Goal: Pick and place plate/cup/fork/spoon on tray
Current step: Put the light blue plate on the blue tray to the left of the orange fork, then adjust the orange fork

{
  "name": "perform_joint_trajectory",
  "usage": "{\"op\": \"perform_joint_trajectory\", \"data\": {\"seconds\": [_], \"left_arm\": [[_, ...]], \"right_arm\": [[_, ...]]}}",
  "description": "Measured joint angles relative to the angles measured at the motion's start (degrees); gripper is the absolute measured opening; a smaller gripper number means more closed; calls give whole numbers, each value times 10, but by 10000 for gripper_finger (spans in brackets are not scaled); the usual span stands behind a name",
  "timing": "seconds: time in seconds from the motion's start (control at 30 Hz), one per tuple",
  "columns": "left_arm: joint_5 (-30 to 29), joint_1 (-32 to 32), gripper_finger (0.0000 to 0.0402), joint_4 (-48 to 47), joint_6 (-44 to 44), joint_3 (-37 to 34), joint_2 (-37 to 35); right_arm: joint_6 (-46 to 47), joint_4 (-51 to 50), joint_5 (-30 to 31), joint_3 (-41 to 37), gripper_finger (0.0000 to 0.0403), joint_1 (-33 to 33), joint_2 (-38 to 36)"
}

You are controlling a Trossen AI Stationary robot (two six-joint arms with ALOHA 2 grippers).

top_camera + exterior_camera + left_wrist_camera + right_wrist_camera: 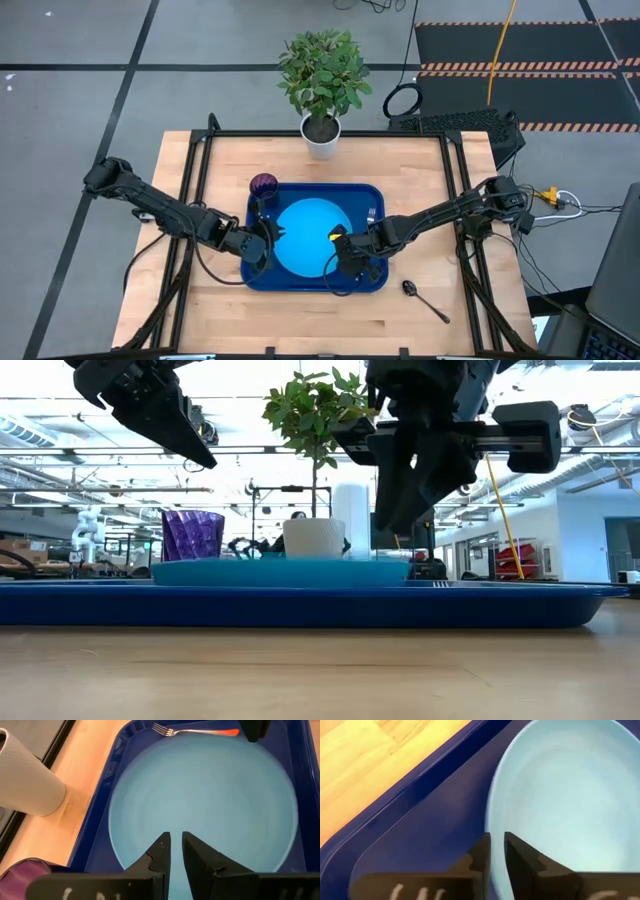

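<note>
Found the tray (300, 188) at the centre of the high view on the wooden table (200, 310), long axis left to right across the frame

Saw the plate (305, 240) flat inside the tray, filling most of its middle

Noted the cup (263, 185) upright in the tray's upper left corner, mouth up, just beside the plate's edge

Located the fork (372, 213) inside the tray along its right rim, between that rim and the plate; long axis up and down the frame, silver tines toward the top of the frame and the white plant pot (321, 137), orange handle toward the bottom

Located the spoon (425, 302) outside the tray, on bare wood at the lower right of the frame; long axis on a diagonal, bowl at the upper left end nearest the tray's corner, handle pointing to the lower right

Placed the left gripper (176, 837) above the left part of the plate, clear of it, fingers a narrow slit apart and empty

Placed the right gripper (497, 837) above the plate's lower right edge and the tray floor beside it, fingers likewise parted by a thin gap, gripping nothing
</note>
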Motion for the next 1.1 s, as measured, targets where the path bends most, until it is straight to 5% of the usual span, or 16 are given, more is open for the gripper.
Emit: {"op": "perform_joint_trajectory", "data": {"seconds": [0.37, 0.6, 0.8, 1.1], "left_arm": [[0, 0, 51, 0, -3, 0, 0], [0, 0, 51, 0, -5, 0, 0], [0, 0, 51, 0, -5, 0, 0], [1, -2, 51, 0, -12, 0, 0]], "right_arm": [[12, 3, 19, 0, 106, 0, 0], [13, -15, 39, 0, 106, -1, 0], [53, -100, 135, -9, 105, -17, -1], [127, -125, 136, -25, 105, -33, -33]]}}
